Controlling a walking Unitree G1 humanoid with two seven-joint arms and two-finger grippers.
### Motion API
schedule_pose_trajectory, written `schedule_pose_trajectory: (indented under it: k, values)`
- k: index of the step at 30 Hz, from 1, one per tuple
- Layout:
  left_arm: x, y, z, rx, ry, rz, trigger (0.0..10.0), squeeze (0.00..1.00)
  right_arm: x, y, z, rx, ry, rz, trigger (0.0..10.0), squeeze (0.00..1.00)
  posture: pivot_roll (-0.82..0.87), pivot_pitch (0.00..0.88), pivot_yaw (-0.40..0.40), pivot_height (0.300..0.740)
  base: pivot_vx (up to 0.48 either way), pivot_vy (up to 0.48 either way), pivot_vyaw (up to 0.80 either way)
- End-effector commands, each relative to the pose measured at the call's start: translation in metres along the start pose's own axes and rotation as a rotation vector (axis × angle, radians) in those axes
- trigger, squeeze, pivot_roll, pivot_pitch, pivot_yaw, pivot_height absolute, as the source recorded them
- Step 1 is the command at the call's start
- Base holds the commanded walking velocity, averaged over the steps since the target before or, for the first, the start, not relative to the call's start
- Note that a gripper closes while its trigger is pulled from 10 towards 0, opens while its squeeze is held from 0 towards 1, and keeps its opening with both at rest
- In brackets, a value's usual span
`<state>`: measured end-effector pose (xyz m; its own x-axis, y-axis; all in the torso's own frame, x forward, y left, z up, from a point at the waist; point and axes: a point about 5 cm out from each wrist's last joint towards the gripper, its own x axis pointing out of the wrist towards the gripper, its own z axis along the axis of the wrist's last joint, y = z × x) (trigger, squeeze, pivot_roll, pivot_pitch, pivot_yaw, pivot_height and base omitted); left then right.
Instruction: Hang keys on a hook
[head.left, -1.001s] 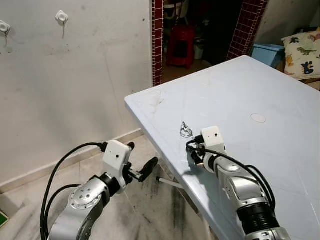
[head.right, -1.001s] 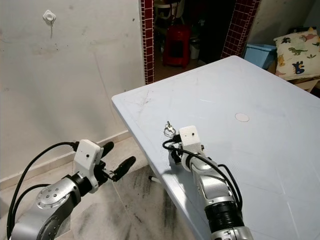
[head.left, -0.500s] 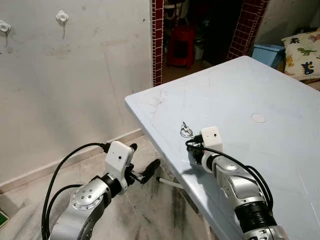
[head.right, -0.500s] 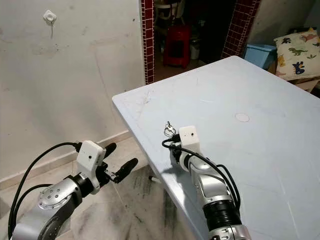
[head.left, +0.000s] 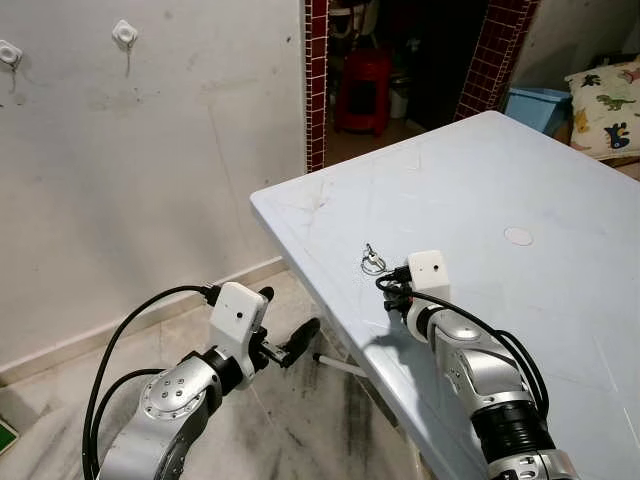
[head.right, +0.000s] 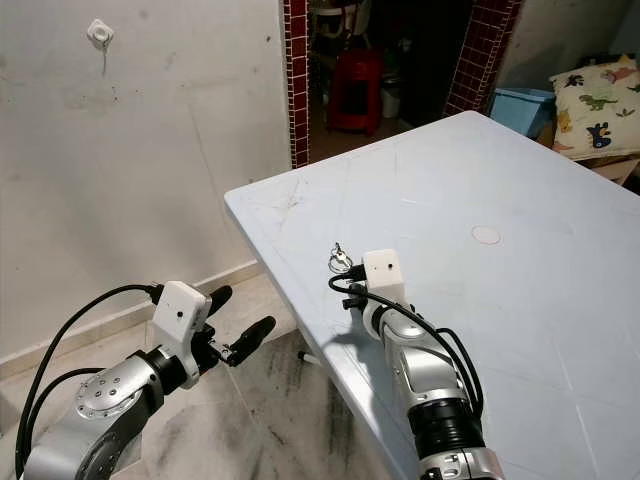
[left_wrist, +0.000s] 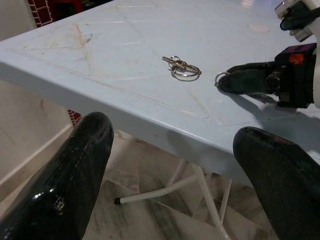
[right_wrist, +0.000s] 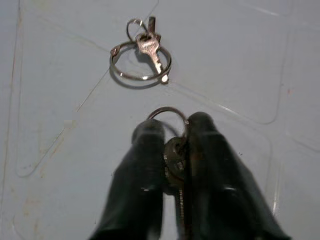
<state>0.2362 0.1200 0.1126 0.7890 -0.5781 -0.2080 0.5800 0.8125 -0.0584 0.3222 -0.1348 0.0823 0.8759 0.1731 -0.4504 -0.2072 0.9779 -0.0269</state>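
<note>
A key on a small ring (right_wrist: 172, 150) is pinched between the black fingers of my right gripper (right_wrist: 175, 125), which rests low on the pale blue table (head.left: 480, 180) near its front-left edge. A second key ring (head.left: 372, 262) with a key lies flat on the table just ahead of that gripper (head.left: 392, 290). Two white wall hooks (head.left: 123, 35) (head.left: 8, 53) are fixed high on the wall to the far left. My left gripper (head.left: 285, 315) is open and holds nothing, hovering over the floor left of the table, a little above the height of its top.
A doorway framed in red tiles opens behind the table, with a red stool (head.left: 362, 90) inside. A blue bin (head.left: 535, 105) and a dinosaur-print pillow (head.left: 605, 105) sit at the far right. White table legs (left_wrist: 165, 187) stand under the edge.
My right gripper has edged slightly toward the loose key ring, still holding its key. The left arm has barely moved.
</note>
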Motion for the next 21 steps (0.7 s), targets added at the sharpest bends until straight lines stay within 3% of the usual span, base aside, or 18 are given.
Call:
schedule_pose_trajectory:
  k: [1, 21]
  values:
    - [-0.0009, 0.0016, 0.0022, 0.020, 0.001, 0.007, 10.0, 0.00, 0.0011, -0.0016, -0.0035, 0.015, 0.023, -0.016, 0.0, 0.00, 0.01, 0.000, 0.015, 0.740, 0.000, 0.000, 0.00]
    - [0.0001, 0.0024, 0.0041, 0.031, -0.011, 0.023, 10.0, 0.00, -0.0001, -0.0051, 0.0026, 0.047, -0.036, -0.046, 0.0, 0.00, 0.01, 0.000, 0.015, 0.740, 0.000, 0.000, 0.00]
